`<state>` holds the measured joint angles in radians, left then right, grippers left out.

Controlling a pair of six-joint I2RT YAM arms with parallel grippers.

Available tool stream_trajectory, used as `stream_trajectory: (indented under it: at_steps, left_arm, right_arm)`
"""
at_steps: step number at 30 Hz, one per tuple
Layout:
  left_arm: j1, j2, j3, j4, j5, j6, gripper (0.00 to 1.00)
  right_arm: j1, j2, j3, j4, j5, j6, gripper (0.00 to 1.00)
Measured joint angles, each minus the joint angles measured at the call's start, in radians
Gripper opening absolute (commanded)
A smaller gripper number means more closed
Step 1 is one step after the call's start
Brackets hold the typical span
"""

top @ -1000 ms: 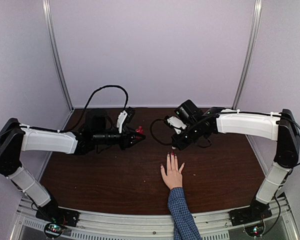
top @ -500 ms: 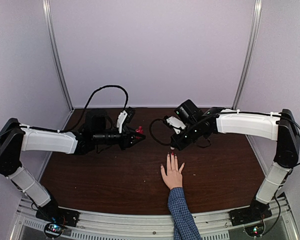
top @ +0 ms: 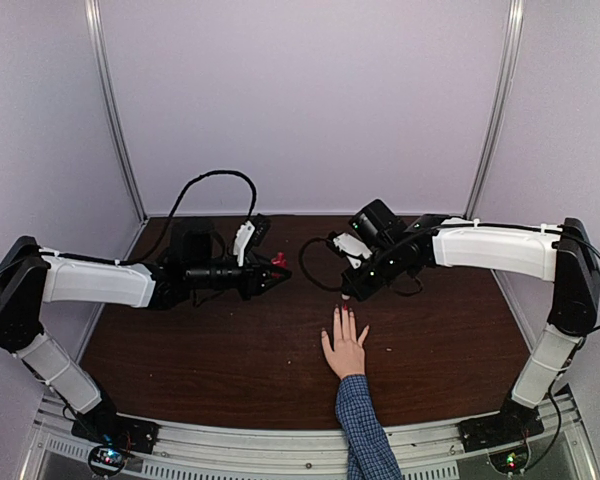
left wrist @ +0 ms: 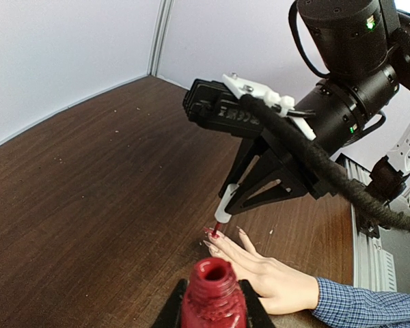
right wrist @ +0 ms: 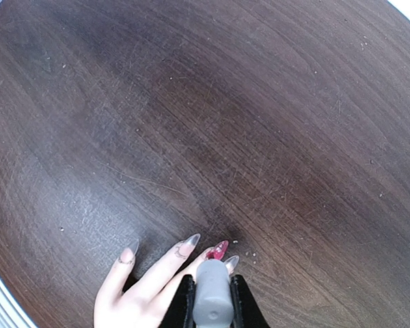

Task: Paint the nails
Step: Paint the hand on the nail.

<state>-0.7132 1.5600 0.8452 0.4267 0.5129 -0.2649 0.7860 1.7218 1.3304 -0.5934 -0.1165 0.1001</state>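
Nothing has shifted since 1 second ago. From above, you see the hand (top: 346, 349) flat on the surface (top: 220, 340). Your left claw (left wrist: 212, 311) clamps the open polish bottle (left wrist: 212, 295). Your right claw (right wrist: 211, 301) grips the brush cap (right wrist: 212, 295) over the nails (right wrist: 221, 249), 1 painted red.

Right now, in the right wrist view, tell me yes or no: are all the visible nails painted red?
No. Only one nail is red; the nails beside it on the hand look bare and greyish.
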Motion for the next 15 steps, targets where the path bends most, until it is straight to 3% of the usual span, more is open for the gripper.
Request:
stream_trajectory:
  at_steps: [15]
  left_arm:
    - [0.000,0.000,0.000,0.019,0.000,-0.005,0.00]
  right_arm:
    - [0.000,0.000,0.000,-0.002,0.005,0.000,0.00]
